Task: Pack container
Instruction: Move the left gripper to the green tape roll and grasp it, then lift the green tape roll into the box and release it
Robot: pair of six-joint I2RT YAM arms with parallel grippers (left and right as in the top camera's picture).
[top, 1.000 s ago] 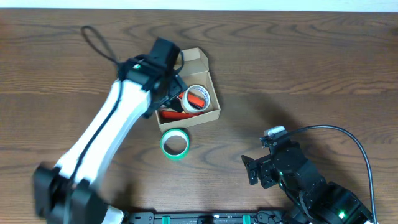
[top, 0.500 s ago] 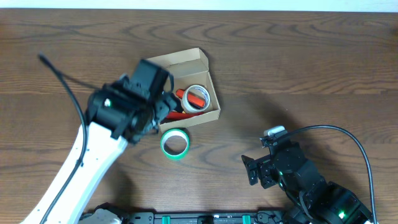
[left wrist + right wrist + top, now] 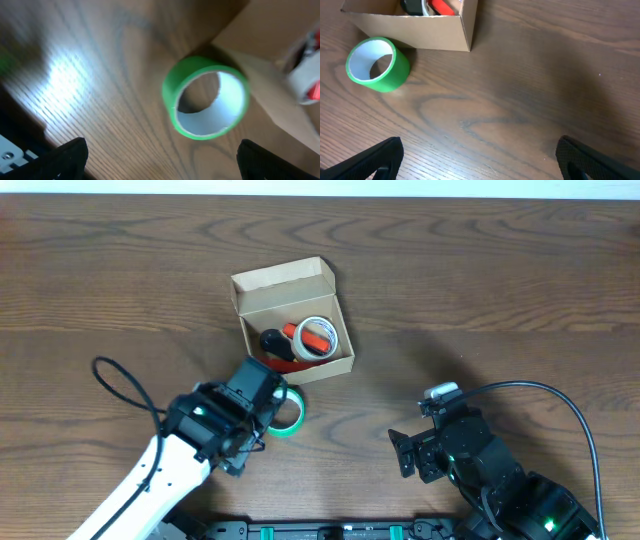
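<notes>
Container (image 3: 283, 288): lid open, mid-worktop | green tape roll (image 3: 390, 75): outside, just beside its near wall | left gripper (image 3: 165, 156): spread wide, empty, over roll | right gripper (image 3: 480, 157): spread wide, empty, by near edge

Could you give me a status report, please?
Left gripper open, right gripper open, both empty. Container open, partly packed. Green tape roll outside, beside it. Nothing blocking.
</notes>
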